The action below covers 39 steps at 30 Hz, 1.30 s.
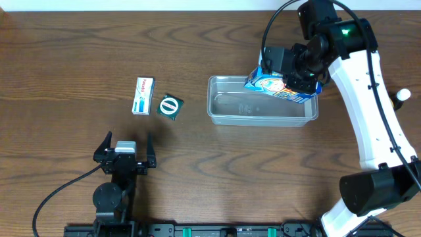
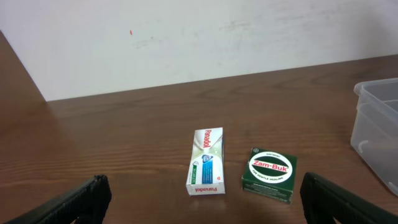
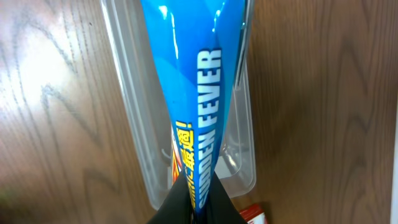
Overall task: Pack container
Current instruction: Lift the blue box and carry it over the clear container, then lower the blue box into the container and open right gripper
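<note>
Reaching over the container (image 1: 227,113), right tool (image 1: 291,76) gripping a blue packet (image 1: 271,83), left tool (image 1: 127,146) level, fingers spread

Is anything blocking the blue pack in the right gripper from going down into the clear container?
Nothing visible does. The right gripper holds the blue pack over the right end of the container, and the floor beneath it looks bare.

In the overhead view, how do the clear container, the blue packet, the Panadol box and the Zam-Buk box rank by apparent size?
1. clear container
2. blue packet, held up nearer the camera, so perhaps flattered
3. Panadol box
4. Zam-Buk box, only slightly smaller
</note>
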Tool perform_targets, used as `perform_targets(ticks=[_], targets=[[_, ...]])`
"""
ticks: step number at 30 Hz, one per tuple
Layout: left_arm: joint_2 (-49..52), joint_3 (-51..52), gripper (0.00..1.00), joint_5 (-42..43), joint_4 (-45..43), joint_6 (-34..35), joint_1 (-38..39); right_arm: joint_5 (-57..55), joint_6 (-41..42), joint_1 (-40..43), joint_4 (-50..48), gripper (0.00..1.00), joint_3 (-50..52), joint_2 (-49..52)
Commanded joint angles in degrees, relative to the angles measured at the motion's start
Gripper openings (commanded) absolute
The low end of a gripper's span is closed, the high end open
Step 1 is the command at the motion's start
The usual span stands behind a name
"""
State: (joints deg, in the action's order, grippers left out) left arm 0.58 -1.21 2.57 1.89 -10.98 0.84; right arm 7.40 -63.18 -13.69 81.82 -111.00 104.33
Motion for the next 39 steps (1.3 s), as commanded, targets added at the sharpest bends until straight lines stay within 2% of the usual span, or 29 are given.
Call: perform_targets(ticks=[1,9,23,32,39], targets=[[-0.35,0.98,0.98,-1.36,2.1,-0.79,-0.28,0.87,-2.75,-0.24,-1.01,0.04,1.77,0.61],[-0.35,0.98,0.98,-1.36,2.1,-0.79,-0.28,-3.34,-2.69,-0.2,-2.16,0.04,8.11,0.63],[-0.35,0.98,0.98,-1.36,2.1,-0.79,-0.28,-7.23,-2.75,-0.2,-11.04,0.03,19.69,0.63],[-0.35,0.98,0.98,-1.36,2.1,-0.79,-0.28,-6.84,-2.69,-0.44,-11.41,0.02,20.87,0.63],[-0.35,0.98,0.98,-1.36,2.1,-0.79,-0.28,-2.36,-2.64,-0.63,-10.51,0.02,21.57,0.63]])
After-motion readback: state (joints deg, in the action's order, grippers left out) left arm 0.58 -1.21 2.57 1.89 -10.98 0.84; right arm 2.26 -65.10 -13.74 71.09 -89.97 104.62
